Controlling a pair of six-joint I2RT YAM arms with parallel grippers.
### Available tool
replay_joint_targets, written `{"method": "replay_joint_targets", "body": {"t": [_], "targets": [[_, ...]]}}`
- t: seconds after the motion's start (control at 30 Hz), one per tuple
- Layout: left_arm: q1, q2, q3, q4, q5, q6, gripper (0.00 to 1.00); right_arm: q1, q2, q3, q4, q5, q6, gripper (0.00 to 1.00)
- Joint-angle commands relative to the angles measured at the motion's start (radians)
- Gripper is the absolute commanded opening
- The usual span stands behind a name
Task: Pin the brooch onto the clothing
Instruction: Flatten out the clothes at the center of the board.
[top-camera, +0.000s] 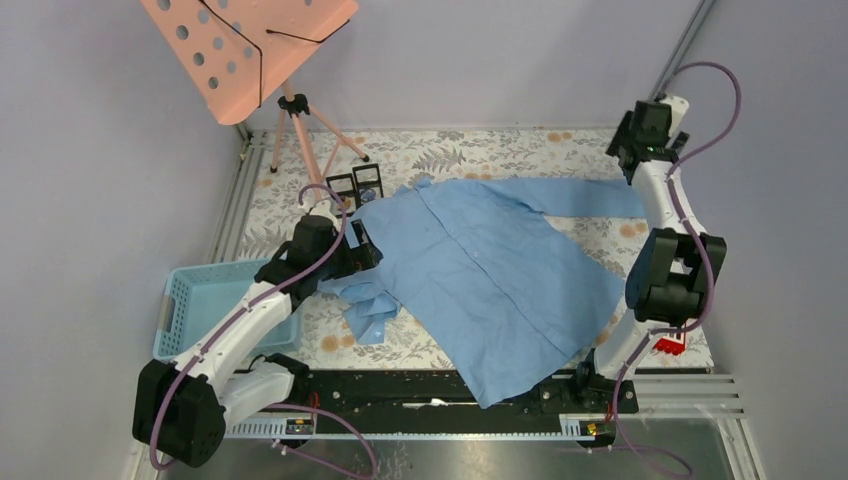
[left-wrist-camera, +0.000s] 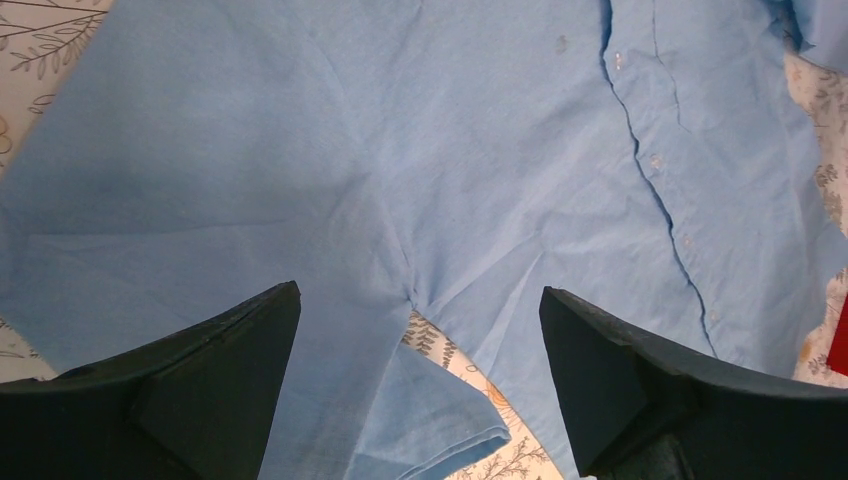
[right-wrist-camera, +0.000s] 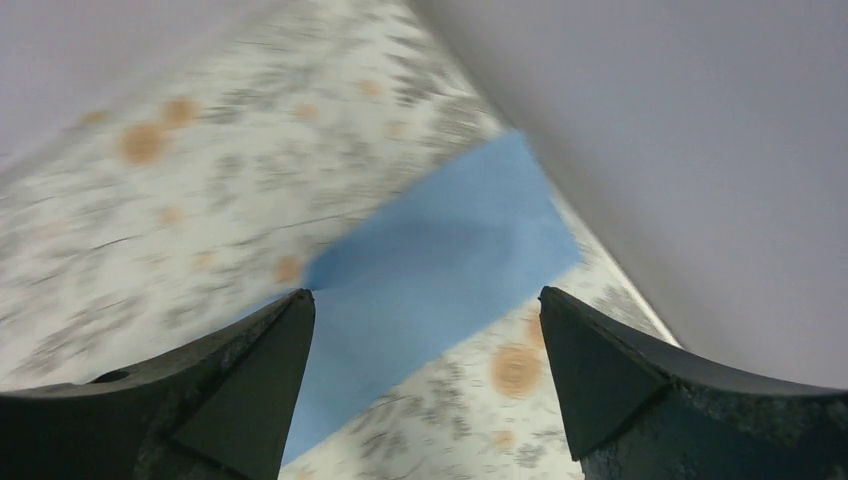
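The left pincer (left-wrist-camera: 420, 297) is released, jaws wide and holding nothing, with the clothing (left-wrist-camera: 400, 150) spread flat on the floral surface (top-camera: 480, 150) directly under and ahead of it. The right pincer (right-wrist-camera: 427, 300) also gapes, gripping nothing, and the shirt's sleeve (right-wrist-camera: 440, 245) lies on the surface just ahead between its fingers.

We look into a robotics lab's test cell: a white-and-black left robot arm (top-camera: 235, 335) and its right twin (top-camera: 655, 190) bolted to a black base rail (top-camera: 420, 385), silver aluminium framing (top-camera: 232, 205), plain lilac walls (top-camera: 480, 60), a floral-print table cover (top-camera: 480, 150).
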Motion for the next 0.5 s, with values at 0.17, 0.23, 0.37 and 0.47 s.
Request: {"method": "replay_joint_targets", "body": {"t": [0.17,0.23,0.37,0.47], "targets": [[0.005,0.017,0.080,0.075,0.086,-0.024,0.99,0.222,0.066,0.172,-0.193,-0.431,-0.054,1.00],[0.005,0.017,0.083,0.074,0.091,-0.023,0.99,0.284,0.124,0.216,-0.234,-0.467,-0.075,0.99],[0.005,0.017,0.077,0.070,0.097,-0.023,0.99,0.369,0.260,0.343,-0.352,-0.496,-0.162,1.00],[0.005,0.015,0.064,0.072,0.095,-0.026,0.99,0.422,0.338,0.412,-0.405,-0.503,-0.236,1.00]]}}
